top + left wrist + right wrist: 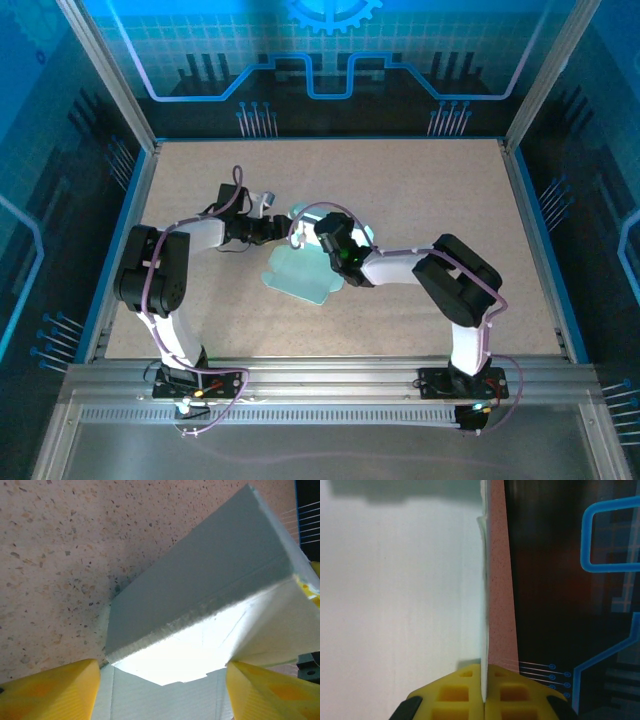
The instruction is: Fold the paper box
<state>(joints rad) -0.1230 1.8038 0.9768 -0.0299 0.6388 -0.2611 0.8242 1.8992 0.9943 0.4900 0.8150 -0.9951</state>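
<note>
Yellow fingers (455, 695) of the right gripper (484, 675) are pressed together on a thin edge of the paper box (395, 605). The card shows edge-on between them and runs straight away from the jaws. In the top view, the right gripper (332, 243) sits over the far-right part of the box with its wrist bent downward. Its forearm reaches in from the box's right, and the elbow folds back above its base at the near edge of the table (430, 190).

The left gripper (164, 680) has its fingers spread wide, one on each side of a raised, folded panel of the box. Whether they press on the card cannot be told. From above, this gripper meets the box at its far-left corner. Its forearm lies nearly level and comes in from the box's left, and the upper arm rises from a base to the near left of the box.

Pale blue-white and partly folded, the box lies mid-table between the two grippers, its near portion flat on the table and its far portion lifted. Its long axis runs from near to far, leaning slightly to the right.
</note>
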